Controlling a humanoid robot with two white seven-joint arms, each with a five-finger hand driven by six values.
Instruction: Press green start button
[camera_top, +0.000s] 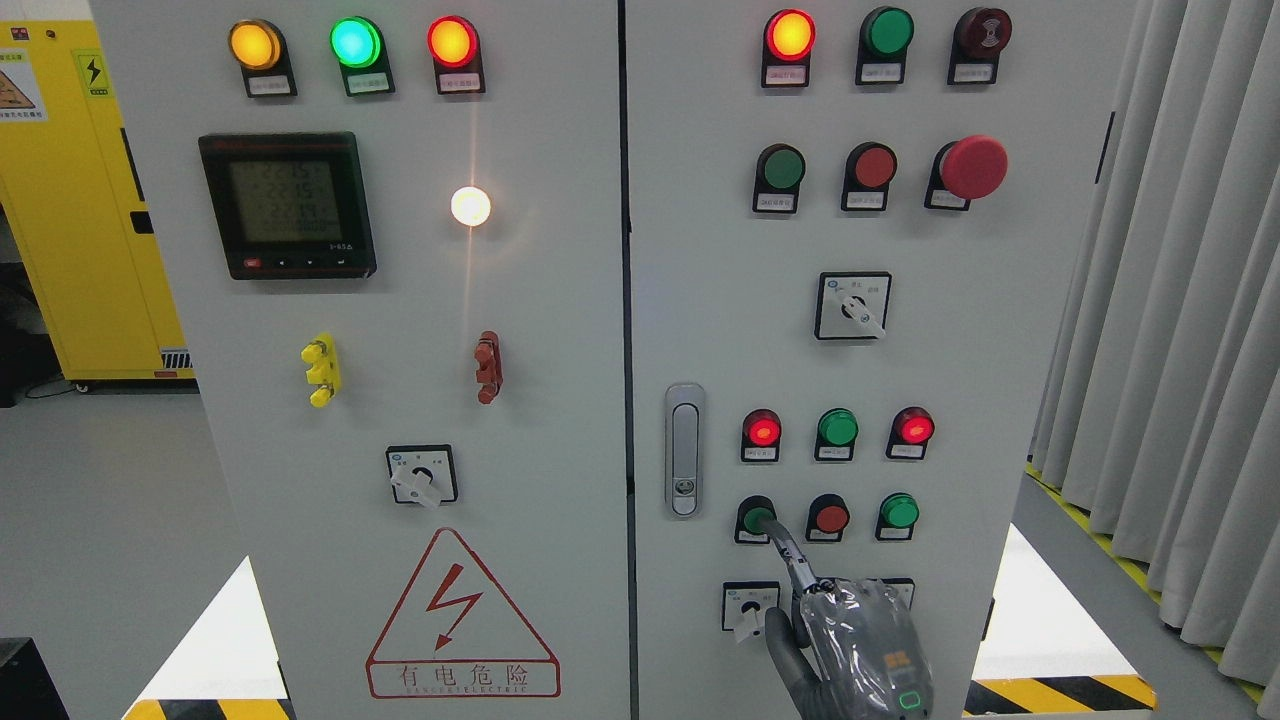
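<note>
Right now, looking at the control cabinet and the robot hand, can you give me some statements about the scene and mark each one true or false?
1. The right hand has its index finger stretched out to the green button at the left end of the lowest button row. True.
2. The large red mushroom button is on the left door. False: it is on the right door, upper right.
3. The red button sits directly right of the green button that the finger reaches. True.
4. All three lamps at the top of the left door are dark. False: the amber lamp, green lamp and red lamp are lit.
5. The left hand is pressing the door handle. False: no left hand is visible.
</note>
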